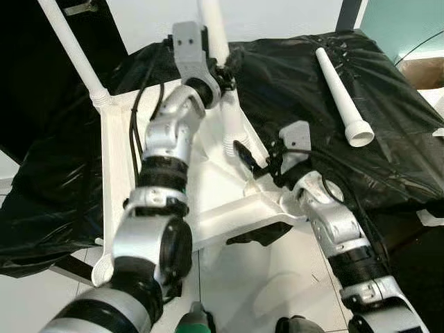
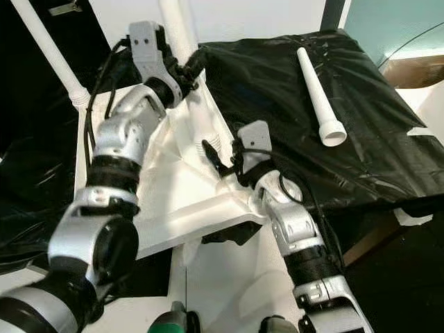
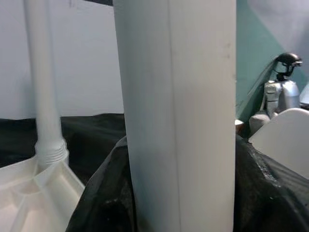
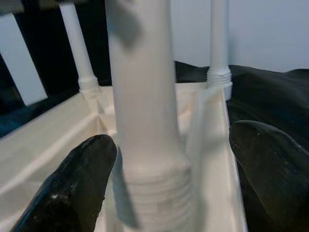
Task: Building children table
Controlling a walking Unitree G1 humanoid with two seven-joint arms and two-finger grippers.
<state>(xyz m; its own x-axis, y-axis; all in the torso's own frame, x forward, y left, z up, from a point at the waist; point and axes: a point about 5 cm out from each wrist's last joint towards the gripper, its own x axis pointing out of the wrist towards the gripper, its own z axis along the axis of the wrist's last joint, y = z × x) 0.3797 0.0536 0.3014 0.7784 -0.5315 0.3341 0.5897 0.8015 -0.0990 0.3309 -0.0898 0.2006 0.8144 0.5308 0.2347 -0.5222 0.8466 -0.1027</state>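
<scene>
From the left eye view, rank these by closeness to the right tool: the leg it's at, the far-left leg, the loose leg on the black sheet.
1. Leg at the right tool: near leg, just ahead of the fingers.
2. Loose leg: lying on the black sheet, to the robot's right.
3. Far-left leg: at the tabletop's opposite corner.

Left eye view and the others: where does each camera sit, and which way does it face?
Eye views: on the head, facing down at the upturned table top; left arm and right arm show.
Left wrist view: facing an upright leg, very close.
Right wrist view: looking between its open jaws at a leg's threaded base.
Shared: all see the table top.
</scene>
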